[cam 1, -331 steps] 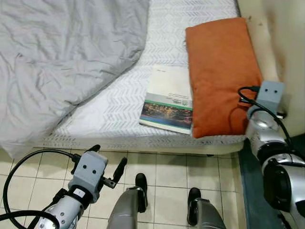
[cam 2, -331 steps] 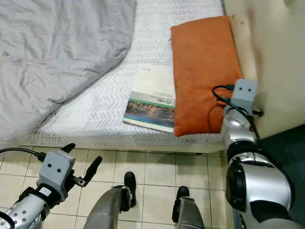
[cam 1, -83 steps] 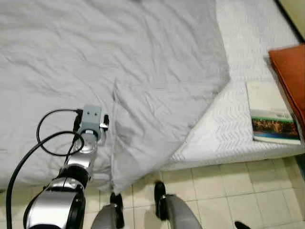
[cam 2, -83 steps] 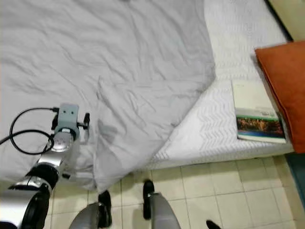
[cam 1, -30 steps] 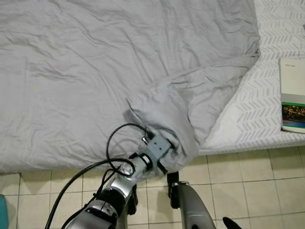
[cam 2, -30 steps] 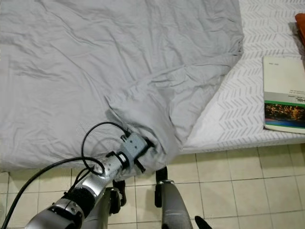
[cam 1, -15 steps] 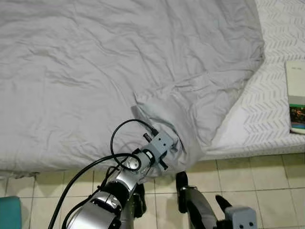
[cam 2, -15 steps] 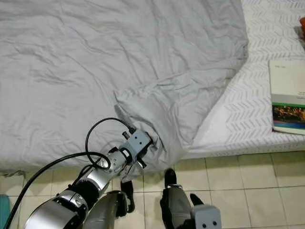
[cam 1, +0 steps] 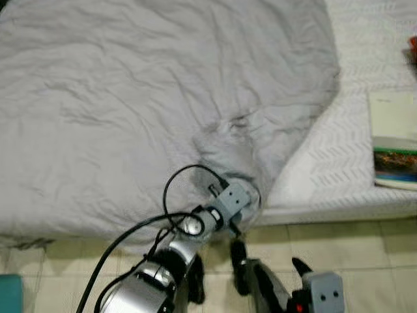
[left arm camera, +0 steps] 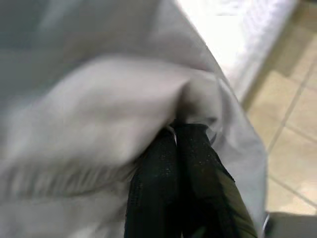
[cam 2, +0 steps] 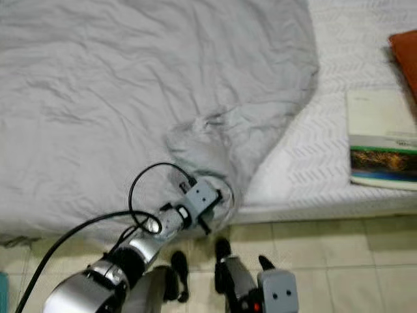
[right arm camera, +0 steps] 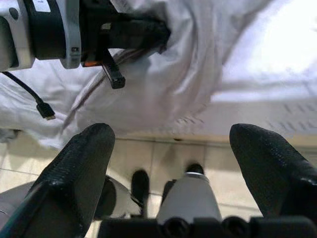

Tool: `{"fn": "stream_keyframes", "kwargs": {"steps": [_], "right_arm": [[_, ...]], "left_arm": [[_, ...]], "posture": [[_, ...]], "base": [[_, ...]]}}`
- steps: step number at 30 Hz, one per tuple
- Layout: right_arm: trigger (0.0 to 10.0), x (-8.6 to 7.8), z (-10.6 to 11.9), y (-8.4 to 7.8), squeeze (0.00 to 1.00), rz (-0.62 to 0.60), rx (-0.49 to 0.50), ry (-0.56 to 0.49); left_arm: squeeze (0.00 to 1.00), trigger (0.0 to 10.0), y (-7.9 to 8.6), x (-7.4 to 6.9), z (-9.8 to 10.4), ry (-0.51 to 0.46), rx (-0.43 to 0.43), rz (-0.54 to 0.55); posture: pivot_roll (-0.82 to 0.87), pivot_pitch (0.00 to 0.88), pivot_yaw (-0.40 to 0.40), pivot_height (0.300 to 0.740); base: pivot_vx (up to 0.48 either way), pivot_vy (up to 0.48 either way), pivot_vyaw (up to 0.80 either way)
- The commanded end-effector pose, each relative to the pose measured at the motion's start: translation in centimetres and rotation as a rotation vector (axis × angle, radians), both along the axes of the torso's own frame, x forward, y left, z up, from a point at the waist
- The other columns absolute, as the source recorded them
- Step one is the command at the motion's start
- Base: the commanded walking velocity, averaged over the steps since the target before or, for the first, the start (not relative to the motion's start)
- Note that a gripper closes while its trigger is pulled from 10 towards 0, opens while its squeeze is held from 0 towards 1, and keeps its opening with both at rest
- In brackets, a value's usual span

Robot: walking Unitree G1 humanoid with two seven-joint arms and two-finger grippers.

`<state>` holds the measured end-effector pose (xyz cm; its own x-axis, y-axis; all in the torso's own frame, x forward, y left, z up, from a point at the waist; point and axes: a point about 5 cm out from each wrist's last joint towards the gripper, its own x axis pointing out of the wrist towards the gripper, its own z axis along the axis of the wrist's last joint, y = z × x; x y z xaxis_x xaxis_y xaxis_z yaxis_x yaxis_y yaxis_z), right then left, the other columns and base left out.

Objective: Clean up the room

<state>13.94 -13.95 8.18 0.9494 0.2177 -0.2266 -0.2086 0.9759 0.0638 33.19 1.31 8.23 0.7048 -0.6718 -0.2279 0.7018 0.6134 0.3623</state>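
A grey duvet [cam 1: 150, 91] lies rumpled over most of the bed [cam 1: 339, 176], leaving the white patterned mattress bare on the robot's right side. The left pincer [left arm camera: 176, 134] is at the bed's near edge, its two black fingers [left arm camera: 198, 163] pressed together with a bunched fold of the duvet caught between them (the left wrist view shows cloth wrapped right over the fingertips). From that pinch the fabric gathers into a puckered ridge running up onto the bed. The right pincer [right arm camera: 171, 144] hangs low over the tiled floor [cam 2: 365, 261] in front of the bed, its fingers spread wide apart with nothing between them; its wrist view looks across at the left pincer and the hanging edge of the duvet. On the bare mattress well to the right lies a book [cam 2: 381, 140] with a pale and dark-green cover, and just beyond it shows the corner of an orange cushion [cam 2: 405, 52]
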Motion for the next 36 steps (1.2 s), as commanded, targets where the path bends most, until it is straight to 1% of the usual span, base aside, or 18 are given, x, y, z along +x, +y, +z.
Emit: {"fn": "stream_keyframes", "kwargs": {"steps": [1,5,6,7,9,12,15,19,23,24,26,28,29,30,32,33,35,36], "right_arm": [[10.0,-0.8,-0.7,0.2,0.0,0.002,0.002,0.046],[10.0,-1.5,-0.9,-0.1,0.0,0.014,-0.014,0.067],[10.0,-1.5,-0.9,-0.1,0.0,0.014,-0.014,0.067],[10.0,-1.9,-0.8,-0.4,0.0,0.017,-0.019,0.073],[10.0,-2.1,-0.9,-0.6,0.0,0.015,-0.025,0.08],[10.0,-2.3,-0.9,-1.1,0.0,0.005,-0.035,0.089],[10.0,-2.3,-1.0,-1.2,0.0,0.005,-0.039,0.09],[10.0,-2.2,-0.9,-1.1,0.0,0.01,-0.04,0.087],[10.0,-2.1,-1.0,-1.2,0.0,0.016,-0.041,0.087],[10.0,-2.1,-1.0,-1.1,0.0,0.02,-0.041,0.09],[10.0,-2.1,-1.0,-1.1,0.0,0.022,-0.041,0.09],[10.0,-2.1,-1.0,-1.5,0.0,0.016,-0.063,0.097],[10.0,-2.1,-1.0,-1.5,0.0,0.016,-0.063,0.097],[10.0,-2.3,-0.9,-1.9,0.0,0.009,-0.08,0.102],[10.0,-3.1,-1.1,-3.5,0.0,-0.023,-0.166,0.141],[10.0,-3.1,-1.1,-3.5,0.0,-0.023,-0.166,0.141],[10.0,-4.9,-1.8,-6.2,0.0,-0.089,-0.27,0.228],[10.0,-5.7,-2.0,-7.1,0.0,-0.106,-0.301,0.259]], "left_arm": [[0.0,10.0,0.1,-1.0,-1.5,0.045,0.036,-0.032],[0.0,10.0,-2.0,-2.9,-2.4,0.075,0.058,-0.208],[0.0,10.0,-2.0,-2.9,-2.4,0.075,0.058,-0.208],[0.0,10.0,-2.7,-3.8,-2.8,0.088,0.066,-0.281],[0.0,10.0,-3.3,-4.5,-3.1,0.105,0.068,-0.335],[0.0,10.0,-4.3,-5.6,-3.5,0.097,0.086,-0.399],[0.0,10.0,-4.9,-5.9,-3.4,0.101,0.056,-0.397],[0.0,10.0,-4.9,-5.9,-3.4,0.09,0.051,-0.373],[0.0,10.0,-4.9,-6.3,-3.8,0.068,0.095,-0.395],[0.0,10.0,-4.9,-6.7,-4.3,0.058,0.136,-0.423],[0.0,10.0,-5.0,-6.9,-4.4,0.056,0.153,-0.434],[0.0,10.0,-5.2,-7.4,-4.9,0.046,0.201,-0.457],[0.0,10.0,-5.2,-7.4,-4.9,0.046,0.201,-0.457],[0.0,10.0,-5.3,-7.6,-5.2,0.06,0.211,-0.463],[0.0,10.0,-5.7,-8.2,-5.5,0.058,0.246,-0.494],[0.0,10.0,-5.7,-8.2,-5.5,0.058,0.246,-0.494],[0.0,10.0,-6.2,-8.8,-5.8,0.058,0.269,-0.522],[0.0,10.0,-6.4,-9.0,-5.9,0.061,0.273,-0.528]], "posture": [[-0.23,0.447,0.121,0.74],[-0.23,0.455,0.115,0.74],[-0.23,0.455,0.115,0.74],[-0.24,0.458,0.113,0.74],[-0.24,0.46,0.112,0.74],[-0.25,0.459,0.11,0.74],[-0.25,0.457,0.107,0.74],[-0.25,0.457,0.106,0.74],[-0.24,0.457,0.102,0.74],[-0.24,0.457,0.102,0.74],[-0.24,0.458,0.099,0.74],[-0.24,0.461,0.098,0.74],[-0.24,0.461,0.098,0.74],[-0.24,0.462,0.095,0.74],[-0.25,0.462,0.091,0.74],[-0.25,0.462,0.091,0.74],[-0.26,0.464,0.087,0.74],[-0.26,0.464,0.087,0.74]], "base": [[0.0,0.0,0.0],[0.0,-0.227,0.0],[0.0,-0.442,0.0],[0.0,0.0,0.0],[0.0,0.0,0.0],[0.0,0.0,0.0],[0.0,0.0,0.0],[0.0,0.0,0.0],[0.0,-0.48,0.0],[0.0,-0.48,0.0],[0.0,-0.48,0.0],[0.0,-0.48,0.0],[0.0,-0.48,0.0],[0.0,0.0,0.0],[0.0,0.0,0.0],[0.0,0.0,0.0],[0.0,0.0,0.0],[0.0,0.0,0.0]]}}
